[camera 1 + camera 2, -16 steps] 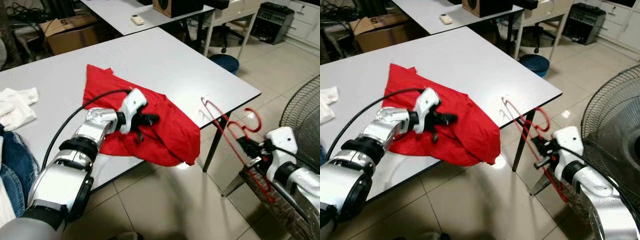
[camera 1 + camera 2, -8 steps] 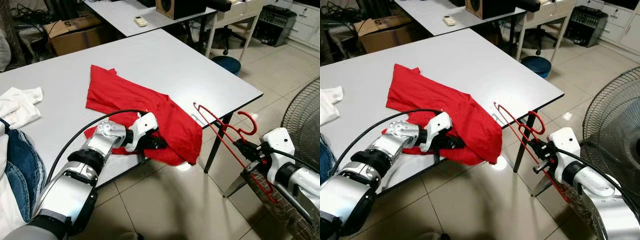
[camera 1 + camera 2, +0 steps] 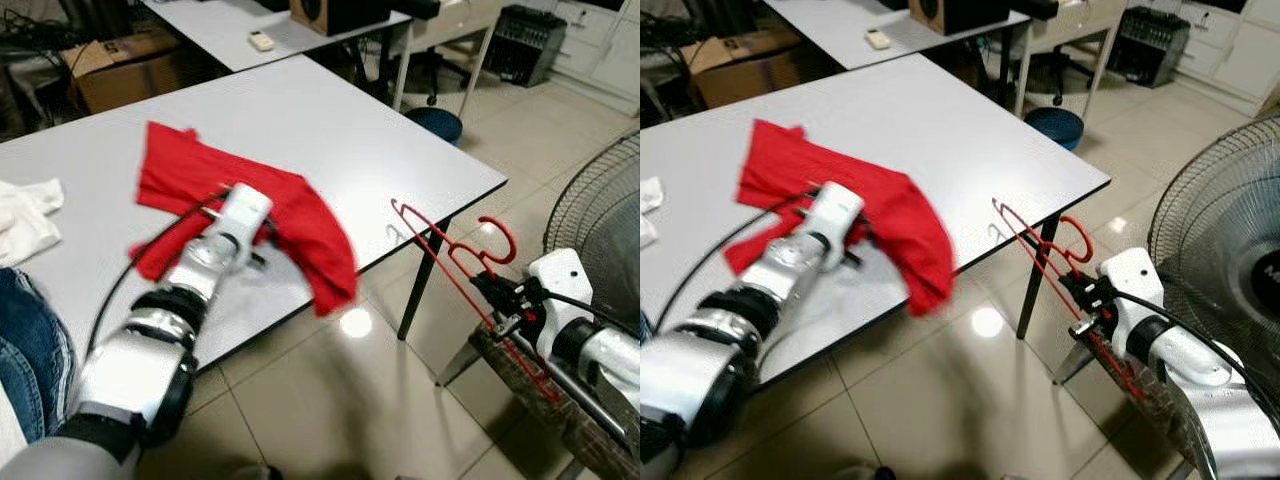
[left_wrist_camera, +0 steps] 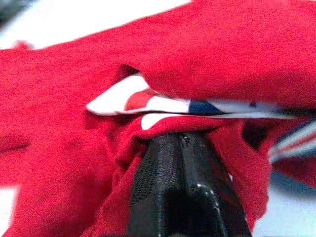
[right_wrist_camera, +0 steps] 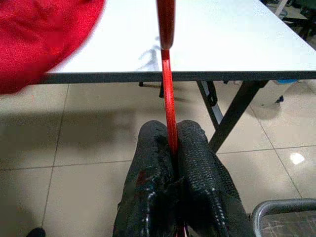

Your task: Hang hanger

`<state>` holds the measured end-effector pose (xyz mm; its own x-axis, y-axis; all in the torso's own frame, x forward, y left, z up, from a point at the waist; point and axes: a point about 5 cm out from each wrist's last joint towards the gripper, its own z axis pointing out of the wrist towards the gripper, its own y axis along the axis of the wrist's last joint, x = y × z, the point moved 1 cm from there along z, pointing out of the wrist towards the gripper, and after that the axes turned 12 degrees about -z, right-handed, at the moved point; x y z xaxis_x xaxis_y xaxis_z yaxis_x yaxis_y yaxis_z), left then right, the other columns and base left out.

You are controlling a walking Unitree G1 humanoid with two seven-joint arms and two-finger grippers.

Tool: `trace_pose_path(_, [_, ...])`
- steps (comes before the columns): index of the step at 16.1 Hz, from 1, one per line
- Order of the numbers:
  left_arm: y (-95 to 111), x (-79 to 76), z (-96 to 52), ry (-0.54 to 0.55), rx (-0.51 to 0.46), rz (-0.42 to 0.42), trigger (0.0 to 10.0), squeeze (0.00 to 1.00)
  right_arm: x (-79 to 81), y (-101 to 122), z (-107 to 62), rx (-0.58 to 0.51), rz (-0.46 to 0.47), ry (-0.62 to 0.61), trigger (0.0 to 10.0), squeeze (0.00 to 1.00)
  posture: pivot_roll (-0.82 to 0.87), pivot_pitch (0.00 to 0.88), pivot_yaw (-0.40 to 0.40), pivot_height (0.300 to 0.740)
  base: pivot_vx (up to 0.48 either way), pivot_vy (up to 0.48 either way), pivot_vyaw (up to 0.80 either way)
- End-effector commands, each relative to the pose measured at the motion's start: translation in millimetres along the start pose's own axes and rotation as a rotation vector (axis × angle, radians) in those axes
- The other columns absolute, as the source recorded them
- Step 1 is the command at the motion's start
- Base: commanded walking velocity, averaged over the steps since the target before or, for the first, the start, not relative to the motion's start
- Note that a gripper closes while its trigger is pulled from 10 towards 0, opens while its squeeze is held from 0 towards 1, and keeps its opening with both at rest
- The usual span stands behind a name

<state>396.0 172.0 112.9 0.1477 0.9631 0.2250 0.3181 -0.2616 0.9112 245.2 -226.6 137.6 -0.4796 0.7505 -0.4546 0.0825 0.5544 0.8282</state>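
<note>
A red shirt (image 3: 295,215) lies partly on the grey table (image 3: 380,150), one end lifted and hanging past the front edge, blurred. My left gripper (image 3: 252,222) is shut on the shirt's cloth; the left wrist view shows its black fingers (image 4: 163,173) pinching red fabric beside a white, red and blue label (image 4: 148,103). To the right, off the table's corner and above the floor, my right gripper (image 3: 497,300) is shut on the thin bar of a red wire hanger (image 3: 445,255). The hanger's bar (image 5: 166,84) runs out between the right fingers towards the table edge.
A big standing fan (image 3: 600,200) is close behind my right arm. A white cloth (image 3: 25,215) and blue jeans (image 3: 25,340) are at the table's left end. Behind stand a second table (image 3: 230,20), a cardboard box (image 3: 120,65) and a blue round stool (image 3: 435,122).
My left gripper has moved back from the table's front edge with the shirt in it, and the cloth now hangs from it. The right arm and hanger have barely moved.
</note>
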Motion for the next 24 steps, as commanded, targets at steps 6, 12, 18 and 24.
trace_pose_path(6, [-1.4,10.7,-0.8,0.041,0.019,-0.043,0.0,0.0,-8.8,-3.7,-2.7,0.017,0.011,-0.103,10.0,0.0,-0.13,0.053,0.074,0.74,0.0,0.0,0.0])
trace_pose_path(12, [-36.3,-20.9,-15.6,-0.572,0.311,0.283,0.0,0.0,-6.6,-2.5,-0.7,0.006,0.006,-0.094,10.0,0.0,-0.12,0.035,0.077,0.74,0.0,0.0,0.0])
trace_pose_path(18, [-10.3,9.2,-34.6,-0.873,0.319,0.428,0.0,0.0,-7.7,-2.8,-1.5,-0.001,-0.012,-0.092,10.0,0.0,-0.11,0.018,0.078,0.74,0.0,0.0,0.0])
trace_pose_path(24, [38.0,1.9,-50.4,-1.081,-0.046,0.175,0.5,0.0,-9.5,5.6,-3.7,-0.062,0.013,-0.116,10.0,0.0,-0.11,0.035,0.076,0.74,0.0,0.0,0.0])
